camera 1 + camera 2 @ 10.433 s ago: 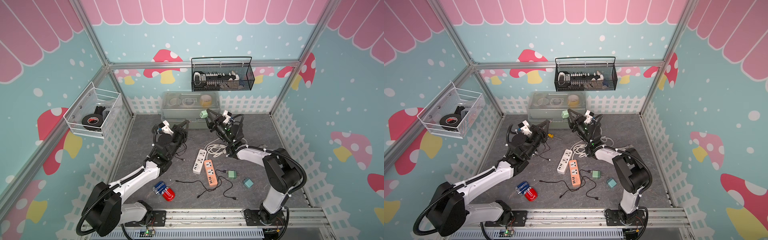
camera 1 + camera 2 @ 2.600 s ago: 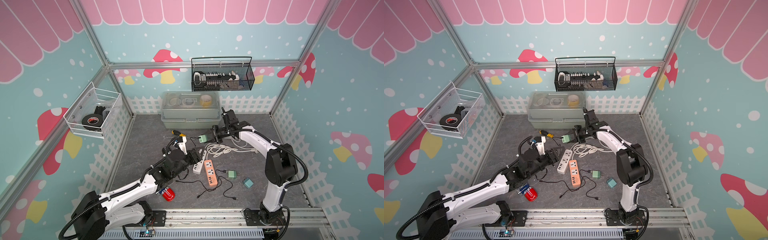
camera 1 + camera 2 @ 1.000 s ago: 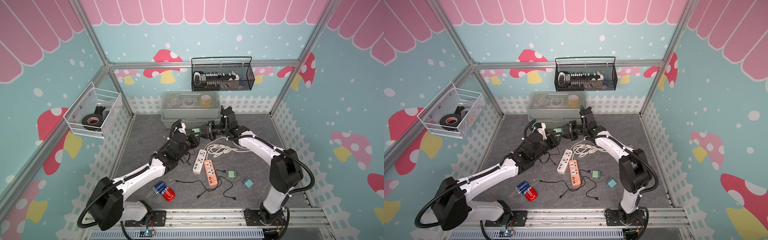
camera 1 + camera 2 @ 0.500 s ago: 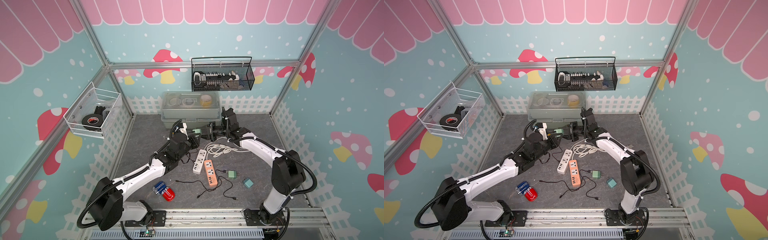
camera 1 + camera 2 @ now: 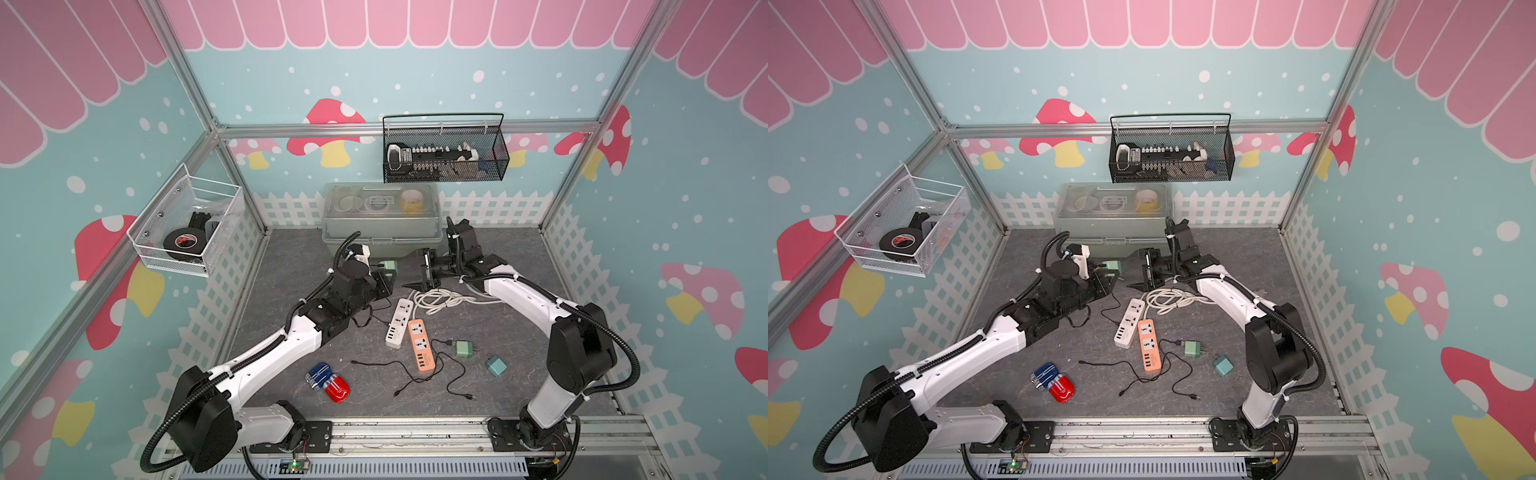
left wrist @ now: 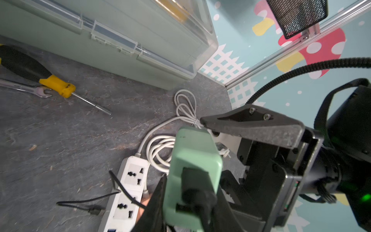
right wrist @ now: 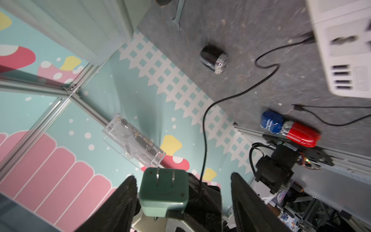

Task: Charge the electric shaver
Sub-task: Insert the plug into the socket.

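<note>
The left fingers (image 6: 154,206) are clamped on a mint-green adapter (image 6: 192,156), held off the desk (image 5: 561,291), with a black cable (image 7: 204,124) plugged into its face. The right fingers (image 7: 247,200) stand wide apart on either side of the adapter's pronged end, with a clear gap on one side; they grip nothing. The cable trails down to the desk toward a white power strip (image 5: 399,318), which lies beside an orange power strip (image 5: 420,347). A black shaver (image 7: 213,60) lies on the desk near the left wall's fence, seen only in the right wrist view. A blue shaver (image 5: 321,372) and a red shaver (image 5: 337,389) lie head to head near the front edge. Behind the arms a clear box (image 5: 382,237), lid shut, holds a yellow tape roll (image 5: 412,200) and two paler rings. The black wire basket (image 5: 494,162) on the rear wall holds a long black rack (image 5: 432,156) of pale-tipped pieces. The white mesh basket (image 5: 222,237) on the left wall holds a black tape roll (image 5: 185,243) and other dark items I cannot make out
</note>
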Robot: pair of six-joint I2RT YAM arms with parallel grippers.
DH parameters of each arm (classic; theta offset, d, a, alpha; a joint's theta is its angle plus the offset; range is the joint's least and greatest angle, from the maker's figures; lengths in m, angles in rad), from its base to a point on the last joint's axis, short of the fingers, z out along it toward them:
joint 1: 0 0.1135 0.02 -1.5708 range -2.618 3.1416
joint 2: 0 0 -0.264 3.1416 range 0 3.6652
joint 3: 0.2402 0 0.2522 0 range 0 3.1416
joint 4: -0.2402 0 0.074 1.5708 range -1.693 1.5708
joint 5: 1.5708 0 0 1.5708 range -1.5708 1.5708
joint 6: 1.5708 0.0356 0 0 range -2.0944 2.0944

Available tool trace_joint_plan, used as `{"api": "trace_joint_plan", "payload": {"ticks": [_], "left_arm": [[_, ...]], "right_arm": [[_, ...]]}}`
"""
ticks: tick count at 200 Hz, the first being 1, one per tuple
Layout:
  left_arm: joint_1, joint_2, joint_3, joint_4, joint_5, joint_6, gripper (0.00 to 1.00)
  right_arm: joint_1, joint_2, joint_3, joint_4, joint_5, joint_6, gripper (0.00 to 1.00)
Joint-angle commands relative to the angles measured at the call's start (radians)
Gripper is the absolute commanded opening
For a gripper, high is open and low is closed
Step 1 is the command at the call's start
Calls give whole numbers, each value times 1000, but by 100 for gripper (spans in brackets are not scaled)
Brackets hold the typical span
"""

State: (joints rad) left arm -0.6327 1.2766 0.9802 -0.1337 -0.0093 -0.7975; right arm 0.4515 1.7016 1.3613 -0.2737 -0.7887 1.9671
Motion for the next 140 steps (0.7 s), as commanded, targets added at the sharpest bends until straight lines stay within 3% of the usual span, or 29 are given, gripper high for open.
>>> {"api": "trace_joint_plan", "payload": {"ticks": [1, 25, 53, 83, 108, 140], "left_arm": [[5, -20, 55, -175, 52, 46, 0], [0, 41, 133, -329, 94, 90, 0], [-29, 152, 225, -464, 108, 145, 0], [-59, 293, 330, -591, 77, 213, 0], [-79, 395, 424, -658, 24, 267, 0], [-91, 532, 562, -757, -24, 323, 0]], "right_arm": [[-38, -43, 12, -276, 33, -221, 76], [-75, -77, 12, -449, 151, -471, 75], [-74, -110, 62, -625, 362, -878, 71], [-72, -193, -13, -694, 429, -1163, 71], [-73, -347, -180, -583, 410, -1267, 71], [-73, -639, -455, -260, 347, -1309, 70]]}}
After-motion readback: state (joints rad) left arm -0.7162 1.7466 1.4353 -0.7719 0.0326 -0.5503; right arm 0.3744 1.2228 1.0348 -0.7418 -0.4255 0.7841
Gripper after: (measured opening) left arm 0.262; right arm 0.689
